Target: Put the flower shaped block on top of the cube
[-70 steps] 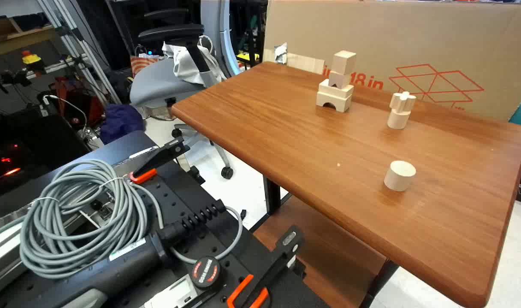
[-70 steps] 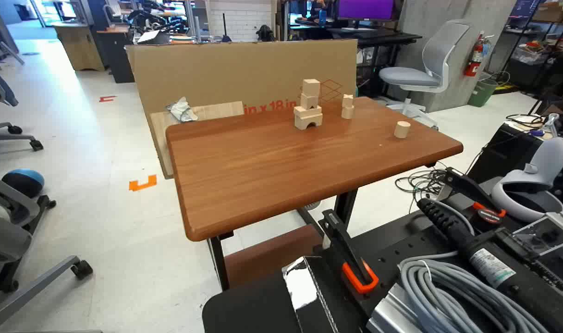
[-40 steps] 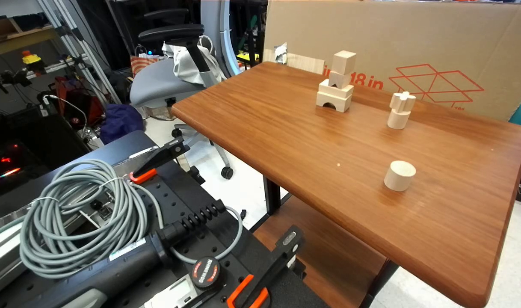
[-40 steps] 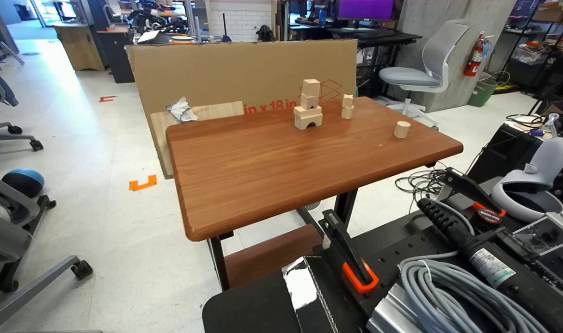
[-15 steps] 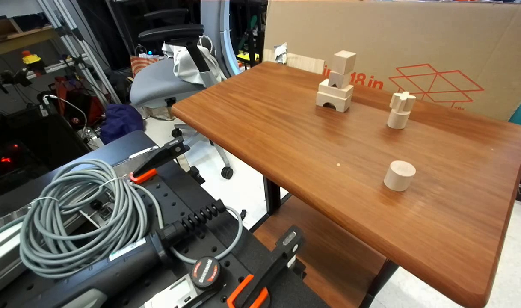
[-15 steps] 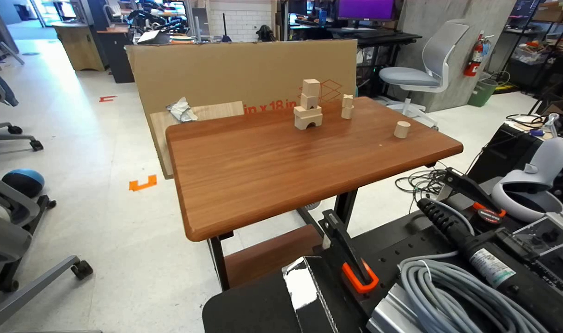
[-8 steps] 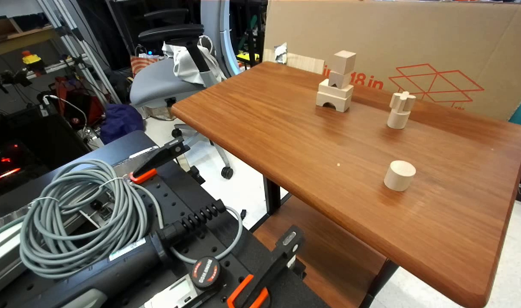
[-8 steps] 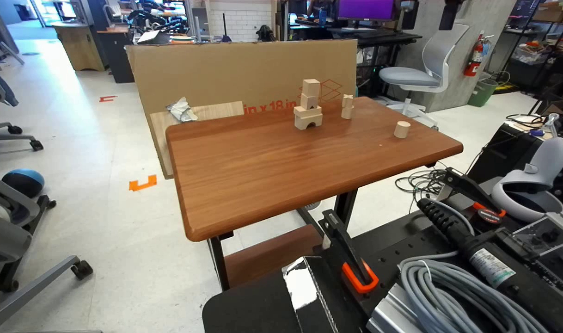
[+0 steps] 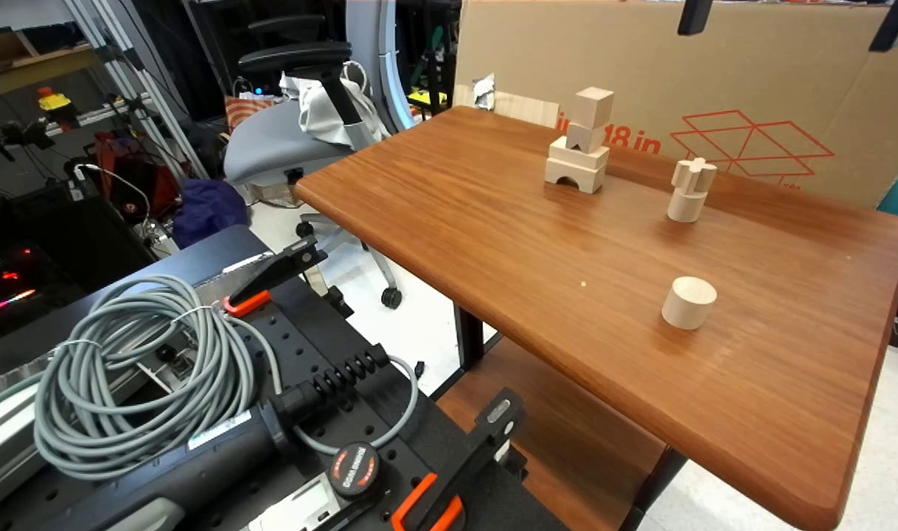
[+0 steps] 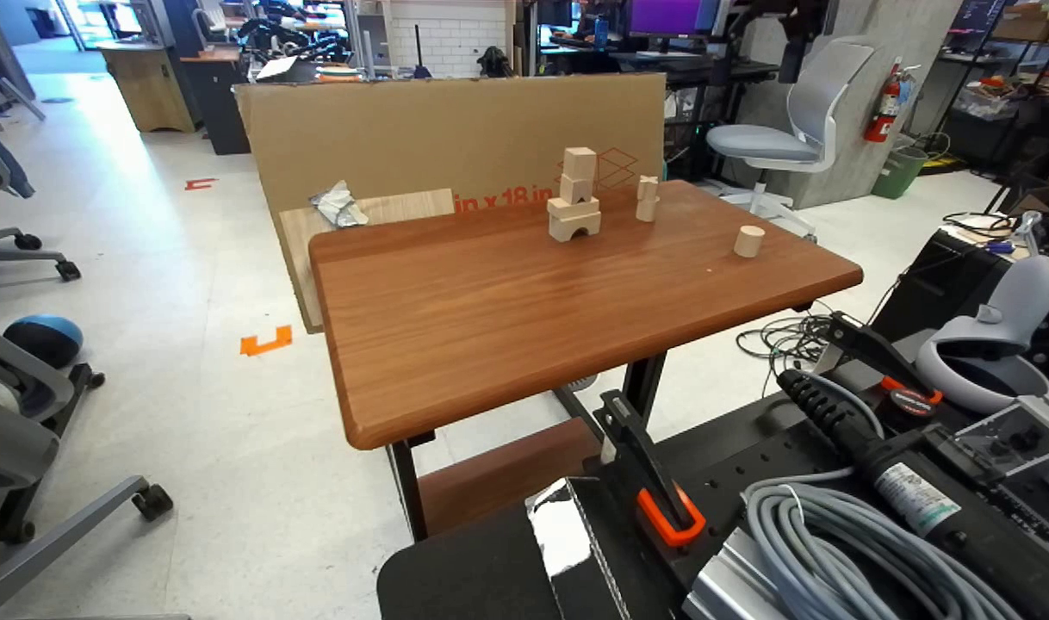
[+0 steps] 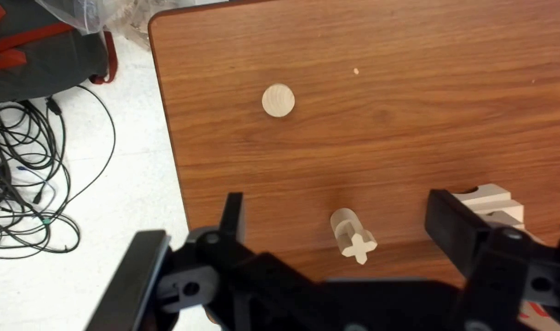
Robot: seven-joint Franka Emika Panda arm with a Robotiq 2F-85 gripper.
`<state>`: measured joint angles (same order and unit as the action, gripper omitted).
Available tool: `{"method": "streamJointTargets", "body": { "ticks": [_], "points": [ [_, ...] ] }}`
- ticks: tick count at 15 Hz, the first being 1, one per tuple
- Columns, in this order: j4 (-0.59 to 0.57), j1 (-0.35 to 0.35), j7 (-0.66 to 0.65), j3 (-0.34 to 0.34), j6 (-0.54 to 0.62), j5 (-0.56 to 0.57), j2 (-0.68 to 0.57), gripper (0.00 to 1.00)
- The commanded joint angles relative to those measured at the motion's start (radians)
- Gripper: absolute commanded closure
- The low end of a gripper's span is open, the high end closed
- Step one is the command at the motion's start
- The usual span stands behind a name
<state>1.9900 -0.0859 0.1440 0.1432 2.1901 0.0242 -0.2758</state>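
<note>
Hanging above table (image 9: pixel 493 199), gripper (image 9: pixel 786 42) holds jaws wide apart; flower shaped block (image 9: pixel 694 177) stands on cylinder (image 9: pixel 686 209); cube (image 9: pixel 591 108) tops block stack (image 9: pixel 579 156) nearby.

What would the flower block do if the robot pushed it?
The flower shaped block could topple off, since it perches on a round cylinder. It looks wooden, so it probably won't squash. Its bumpy lobes might stop it rolling far.

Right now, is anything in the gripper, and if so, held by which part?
Nothing is held: the gripper hangs open, and the flower shaped block stands on a round cylinder on the table.
</note>
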Motion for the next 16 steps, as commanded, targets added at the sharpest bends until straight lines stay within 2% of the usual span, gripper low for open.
{"method": "streamJointTargets", "body": {
  "ticks": [1,7,16],
  "points": [
    [-0.072,-0.026,-0.026,-0.03,0.043,-0.051,-0.093,0.0],
    [-0.112,-0.049,-0.018,-0.06,0.07,-0.133,-0.163,0.0],
    [-0.219,-0.033,-0.141,-0.053,0.115,-0.111,-0.304,0.0]
  ]
}}
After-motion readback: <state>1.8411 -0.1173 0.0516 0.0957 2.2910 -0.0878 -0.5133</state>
